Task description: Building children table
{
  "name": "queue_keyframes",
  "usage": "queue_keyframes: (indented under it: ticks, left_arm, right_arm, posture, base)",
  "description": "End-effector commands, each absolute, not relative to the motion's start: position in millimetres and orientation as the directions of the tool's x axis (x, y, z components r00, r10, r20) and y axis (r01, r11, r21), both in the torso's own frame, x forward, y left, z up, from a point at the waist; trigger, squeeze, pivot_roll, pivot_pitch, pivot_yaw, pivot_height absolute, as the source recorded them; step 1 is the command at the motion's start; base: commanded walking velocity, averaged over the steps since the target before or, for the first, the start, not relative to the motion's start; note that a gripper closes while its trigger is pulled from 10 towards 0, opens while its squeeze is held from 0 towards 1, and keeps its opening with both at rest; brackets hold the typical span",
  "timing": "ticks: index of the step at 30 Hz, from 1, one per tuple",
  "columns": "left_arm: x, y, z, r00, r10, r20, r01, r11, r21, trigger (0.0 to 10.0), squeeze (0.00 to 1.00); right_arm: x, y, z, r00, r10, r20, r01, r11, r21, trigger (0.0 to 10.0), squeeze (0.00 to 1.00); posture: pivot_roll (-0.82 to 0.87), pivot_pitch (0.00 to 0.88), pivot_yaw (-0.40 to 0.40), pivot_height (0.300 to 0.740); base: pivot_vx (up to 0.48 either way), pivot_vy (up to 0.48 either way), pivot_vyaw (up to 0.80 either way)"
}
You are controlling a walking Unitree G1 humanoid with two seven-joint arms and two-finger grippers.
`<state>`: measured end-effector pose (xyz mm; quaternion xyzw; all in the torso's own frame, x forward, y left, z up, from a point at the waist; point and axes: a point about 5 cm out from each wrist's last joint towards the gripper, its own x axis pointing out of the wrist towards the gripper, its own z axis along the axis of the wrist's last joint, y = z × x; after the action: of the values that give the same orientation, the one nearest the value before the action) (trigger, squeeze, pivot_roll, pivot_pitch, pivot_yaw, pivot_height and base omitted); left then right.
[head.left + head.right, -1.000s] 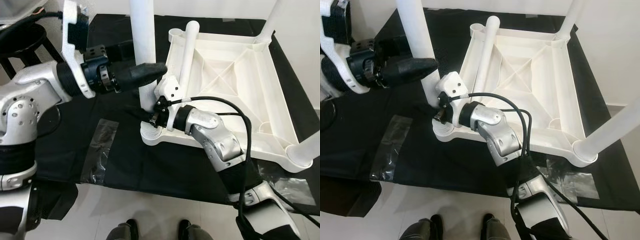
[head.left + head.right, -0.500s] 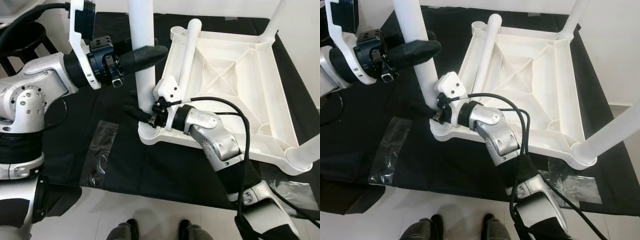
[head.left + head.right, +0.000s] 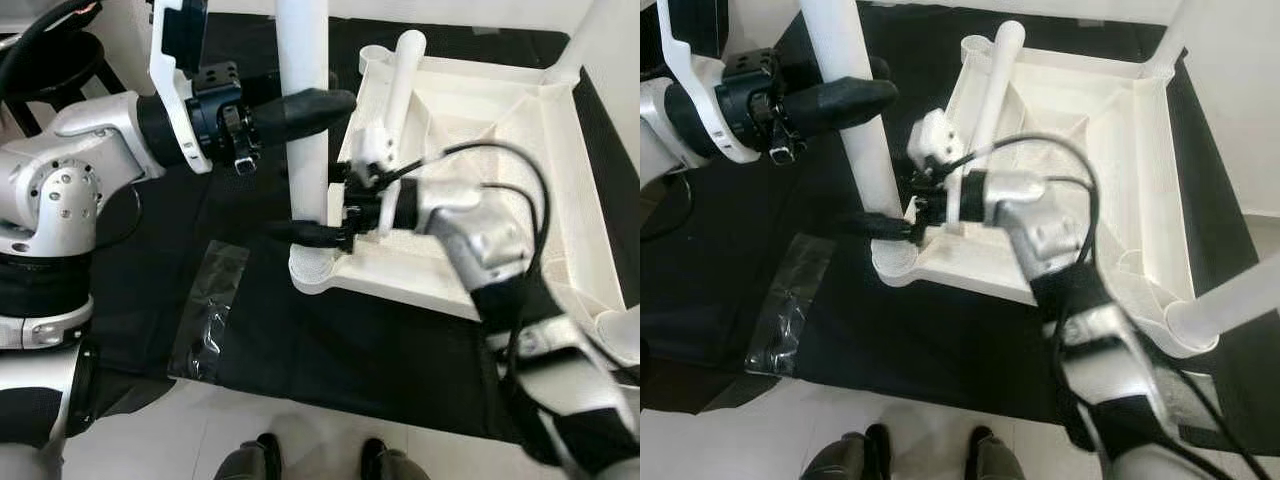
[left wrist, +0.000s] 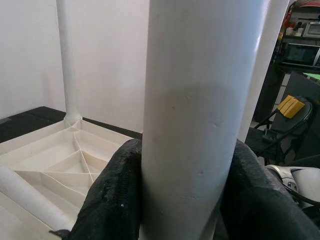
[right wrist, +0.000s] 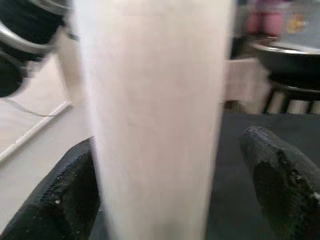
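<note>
Upper centre of the frame, the table leg (image 3: 305,110) stands in the upturned tabletop's (image 3: 470,160) near corner socket. My left gripper (image 3: 325,105) clamps it; my right gripper (image 3: 310,232) straddles its base, open. I'd keep it vertical while pressing down.

1. From the head, our two eye views look steeply down from a middling height; both share the upturned table top (image 3: 480,150), the black cloth (image 3: 250,330) and our feet.
2. The right eye view sits slightly to the right, so the shared scene shifts leftward in it.
3. Our left wrist view faces along its fingers (image 4: 117,192), very close to the upright leg (image 4: 200,115).
4. Our right wrist view is equally close to that leg, blurred.
</note>
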<state>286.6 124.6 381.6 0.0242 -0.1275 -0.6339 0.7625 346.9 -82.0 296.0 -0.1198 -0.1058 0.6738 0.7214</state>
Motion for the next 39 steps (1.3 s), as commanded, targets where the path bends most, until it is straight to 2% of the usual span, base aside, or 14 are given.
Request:
queue_keyframes:
  ticks: [1, 8, 9, 11, 21, 22, 23, 24, 27, 28, 30, 31, 35, 39]
  left_arm:
    - [282, 118, 379, 0.11, -0.985, 0.133, 0.972, 0.134, 0.192, 0.0, 0.0]
    - [280, 117, 379, 0.1, -0.987, 0.128, 0.973, 0.124, 0.196, 0.0, 0.0]
    - [279, 117, 379, 0.098, -0.987, 0.127, 0.973, 0.122, 0.197, 0.0, 0.0]
    - [278, 117, 380, 0.092, -0.988, 0.124, 0.973, 0.115, 0.2, 0.0, 0.0]
    - [276, 114, 378, 0.056, -0.992, 0.115, 0.976, 0.079, 0.202, 0.0, 0.0]
    - [276, 114, 377, 0.056, -0.992, 0.112, 0.976, 0.078, 0.203, 3.3, 1.0]
    - [276, 114, 377, 0.056, -0.992, 0.112, 0.976, 0.078, 0.203, 3.3, 1.0]
    - [276, 113, 377, 0.064, -0.992, 0.112, 0.974, 0.087, 0.21, 10.0, 1.0]
    - [278, 113, 378, 0.09, -0.99, 0.112, 0.966, 0.114, 0.231, 10.0, 1.0]
    - [279, 113, 378, 0.101, -0.989, 0.112, 0.963, 0.126, 0.239, 10.0, 0.0]
    - [279, 113, 378, 0.101, -0.989, 0.112, 0.963, 0.126, 0.239, 10.0, 0.0]
    - [279, 113, 379, 0.104, -0.988, 0.113, 0.961, 0.129, 0.243, 10.0, 0.0]
    - [283, 114, 383, 0.122, -0.984, 0.128, 0.959, 0.15, 0.24, 10.0, 0.0]
    - [284, 114, 384, 0.126, -0.984, 0.129, 0.958, 0.154, 0.241, 10.0, 0.0]
  right_arm:
    - [346, -81, 293, 0.031, 0.999, -0.004, -0.953, 0.029, -0.301, 10.0, 0.0]
    - [354, -76, 305, -0.082, 0.994, -0.077, -0.954, -0.101, -0.284, 10.0, 0.0]
    - [355, -73, 308, -0.105, 0.99, -0.097, -0.95, -0.129, -0.284, 3.2, 0.0]
    - [356, -67, 311, -0.177, 0.977, -0.121, -0.939, -0.204, -0.275, 0.0, 0.0]
    - [358, -64, 308, -0.215, 0.967, -0.138, -0.93, -0.246, -0.274, 0.0, 0.0]
    - [358, -64, 307, -0.202, 0.971, -0.129, -0.931, -0.232, -0.283, 0.0, 0.0]
    - [358, -64, 307, -0.202, 0.971, -0.129, -0.931, -0.232, -0.283, 0.0, 0.0]
    - [359, -65, 305, -0.171, 0.979, -0.112, -0.933, -0.197, -0.302, 0.0, 0.0]
    - [363, -65, 300, -0.061, 0.995, -0.076, -0.938, -0.083, -0.337, 0.0, 0.0]
    - [364, -65, 297, -0.014, 0.998, -0.065, -0.937, -0.036, -0.347, 0.0, 0.0]
    - [364, -65, 297, -0.014, 0.998, -0.065, -0.937, -0.036, -0.347, 0.0, 0.0]
    - [364, -63, 290, 0.056, 0.996, -0.07, -0.93, 0.026, -0.366, 0.0, 0.0]
    - [346, -21, 226, 0.62, 0.782, -0.068, -0.779, 0.603, -0.173, 0.0, 0.0]
    - [334, -11, 210, 0.678, 0.731, -0.083, -0.734, 0.665, -0.136, 0.0, 0.0]
  posture:
    - [0.05, 0.228, 0.03, 0.74]
    - [0.07, 0.228, 0.024, 0.74]
    - [0.07, 0.228, 0.024, 0.74]
    - [0.07, 0.231, 0.023, 0.74]
    - [0.06, 0.237, 0.025, 0.74]
    - [0.06, 0.237, 0.026, 0.74]
    - [0.06, 0.237, 0.026, 0.74]
    - [0.06, 0.238, 0.026, 0.74]
    - [0.05, 0.242, 0.024, 0.74]
    - [0.05, 0.242, 0.024, 0.74]
    - [0.05, 0.242, 0.024, 0.74]
    - [0.04, 0.246, 0.022, 0.74]
    - [0.04, 0.254, 0.026, 0.74]
    - [0.03, 0.247, 0.035, 0.74]
  base:
    - [0.0, 0.0, 0.0]
    - [0.0, 0.0, 0.0]
    - [0.0, 0.0, 0.0]
    - [0.0, 0.0, 0.0]
    - [0.0, 0.0, 0.0]
    - [0.0, 0.0, 0.0]
    - [0.0, 0.0, 0.0]
    - [0.0, 0.0, 0.0]
    - [0.0, 0.0, 0.0]
    - [0.0, 0.0, 0.0]
    - [0.0, 0.0, 0.0]
    - [0.0, 0.0, 0.0]
    - [0.0, 0.0, 0.0]
    - [0.0, 0.0, 0.0]
